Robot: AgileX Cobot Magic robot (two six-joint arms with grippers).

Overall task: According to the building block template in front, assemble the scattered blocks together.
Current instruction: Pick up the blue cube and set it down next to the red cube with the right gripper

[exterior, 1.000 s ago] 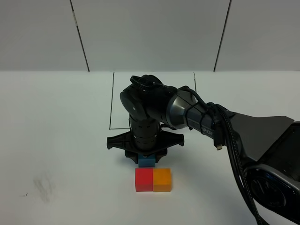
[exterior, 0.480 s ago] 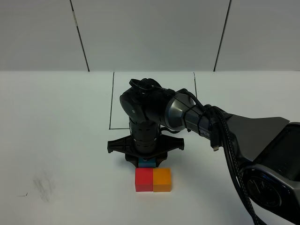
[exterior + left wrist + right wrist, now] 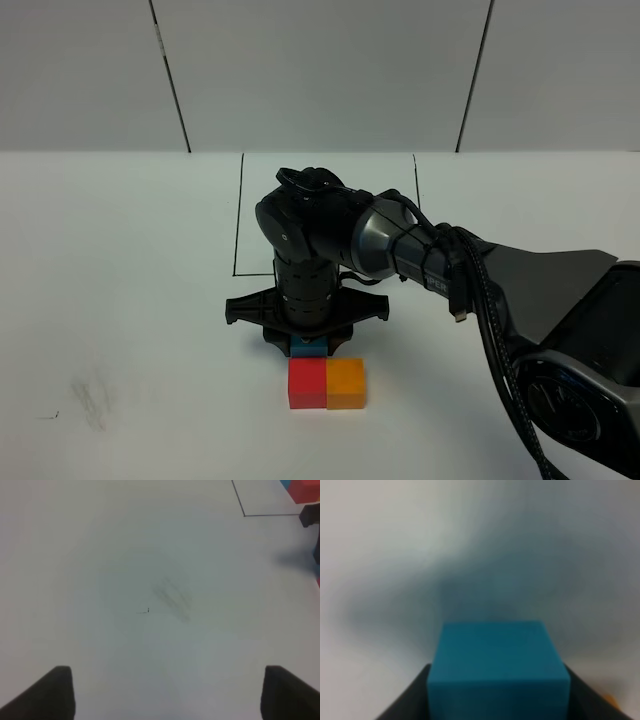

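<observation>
The scattered blocks are gathered near the front of the white table [image 3: 120, 300]: the blue cube [image 3: 499, 667] sits clamped between the dark jaws of the right gripper [image 3: 309, 346], one jaw flush against each side face. It is a matte, sharp-edged cube of plain teal-blue with no markings. In the high view only a sliver of it shows under the gripper, directly behind the red cube [image 3: 306, 383] and touching or almost touching it; whether it rests on the table or hangs just above cannot be told. The red cube and the orange cube [image 3: 346, 384] stand side by side, faces together, the same size and the same dull, smooth finish.

The right arm [image 3: 420, 255] reaches in from the right edge, its glossy black and grey forearm running toward the middle, a black cable looped along it. The wrist turns straight down, so the gripper points vertically at the table, its flat black crossbar spread level just above the cubes.

Behind the arm a thin black rectangular outline [image 3: 238, 215] is drawn on the table; its contents are hidden.

The left gripper [image 3: 165, 692] hangs above bare table with its two dark fingertips [image 3: 55, 690] far apart, holding nothing. A faint grey smudge [image 3: 172, 595] marks the surface beneath.
</observation>
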